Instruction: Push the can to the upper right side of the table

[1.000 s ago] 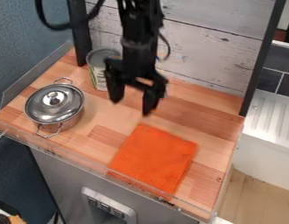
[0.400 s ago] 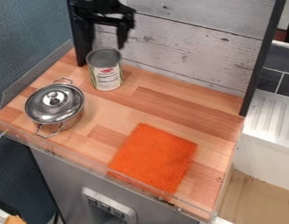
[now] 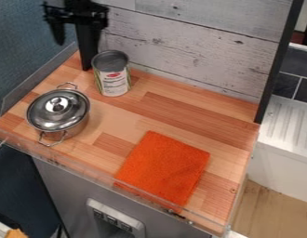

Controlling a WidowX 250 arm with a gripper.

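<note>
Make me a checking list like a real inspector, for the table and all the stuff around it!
Surface: wooden table, striped in lighter and darker wood.
Job's things: can standing upright at the upper left, not at the upper right side.
Clutter: silver pot with its lid on, at the left; orange cloth lying flat nearer the front.
Gripper: at the upper left, fingers apart.
Cables: nothing seen.
Surroundings: plank wall behind.

Whitewashed boards (image 3: 199, 51) back the wooden counter (image 3: 193, 114), between a blue wall (image 3: 25, 37) and a white sink (image 3: 286, 125).
</note>
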